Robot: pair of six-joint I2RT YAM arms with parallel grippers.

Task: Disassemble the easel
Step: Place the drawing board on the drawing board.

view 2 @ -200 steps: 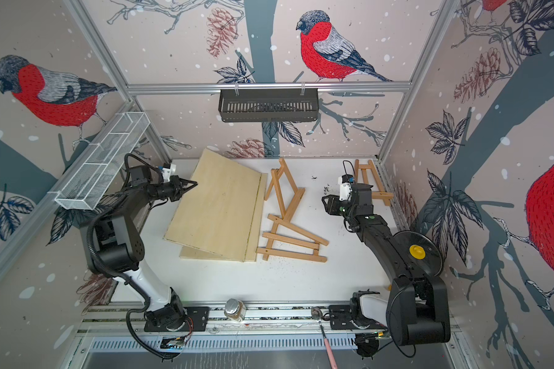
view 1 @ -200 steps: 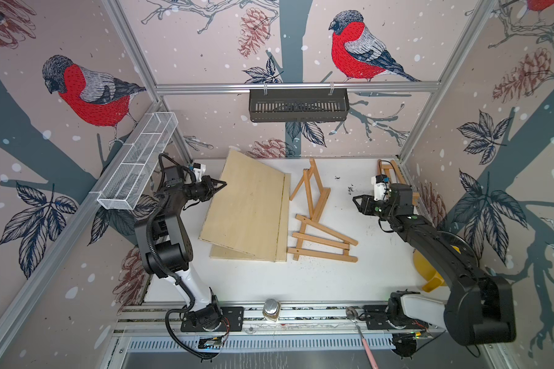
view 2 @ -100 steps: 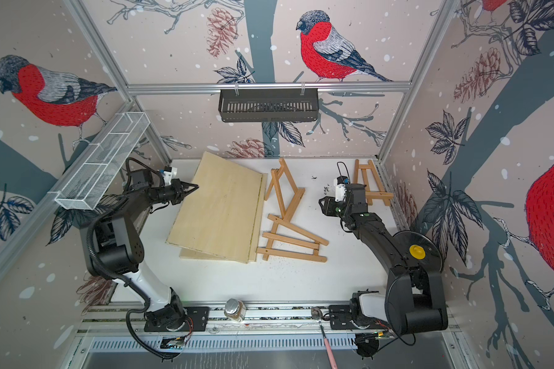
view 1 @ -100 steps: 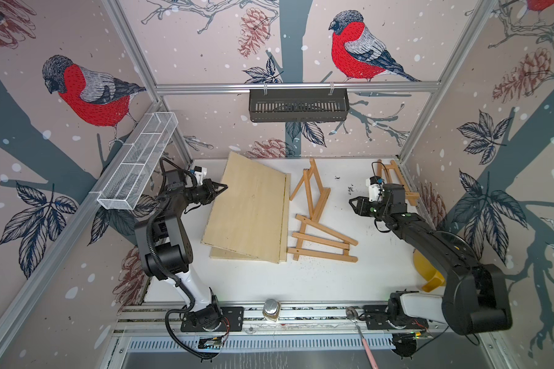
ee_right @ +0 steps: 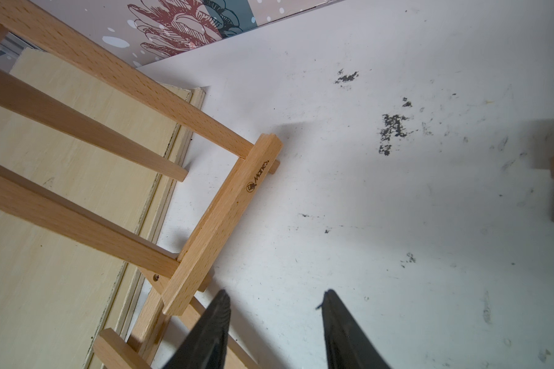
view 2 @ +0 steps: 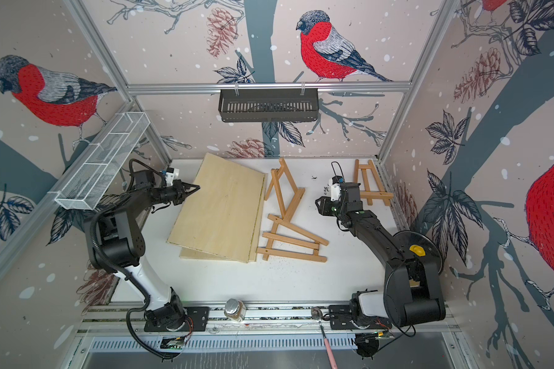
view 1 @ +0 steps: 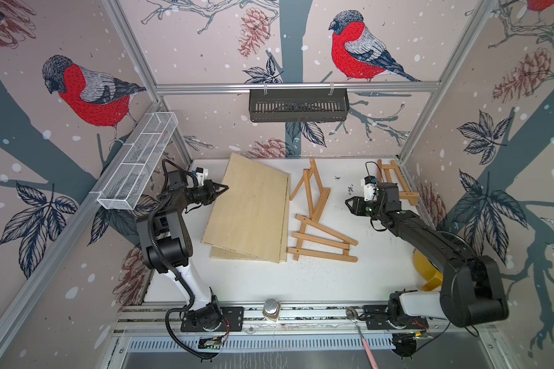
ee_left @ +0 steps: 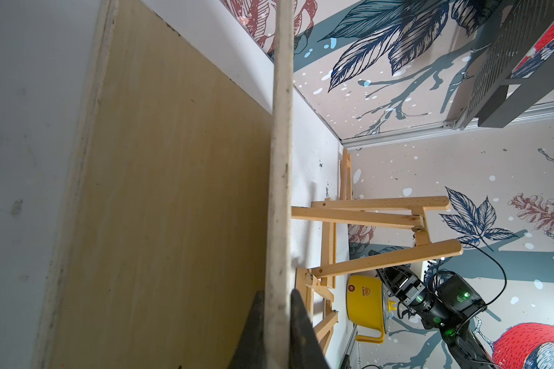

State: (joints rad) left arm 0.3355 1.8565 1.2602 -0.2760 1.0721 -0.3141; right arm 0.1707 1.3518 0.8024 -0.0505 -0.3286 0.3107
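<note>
Left tool (view 1: 222, 188) clenched one edge of the upper plywood board (view 1: 250, 204) between its fingers, as the left wrist view showed with a dark finger on each face of the sheet (ee_left: 277, 319). That held edge was raised off the lower plywood board (view 1: 227, 254), which lay flat on the white worktop (view 1: 269, 281) with only a strip showing past the upper sheet in both top views. Just beside the boards, toward the middle of the worktop, the wooden easel (view 1: 320, 241) lay tipped over with its legs splayed, its bars crossing one another and its ledge bar near the boards' edge (ee_right: 224, 217). Farther right, the right tool (view 1: 348, 204) hung above bare worktop, jaws apart and grasping nothing, its tips close to the easel's ledge bar without touching it (ee_right: 275, 292). Behind that arm a smaller easel (view 1: 389, 179) lay by the back right corner, and a yellow pot (view 1: 426, 271) sat at the right edge, partly hidden by the arm.
</note>
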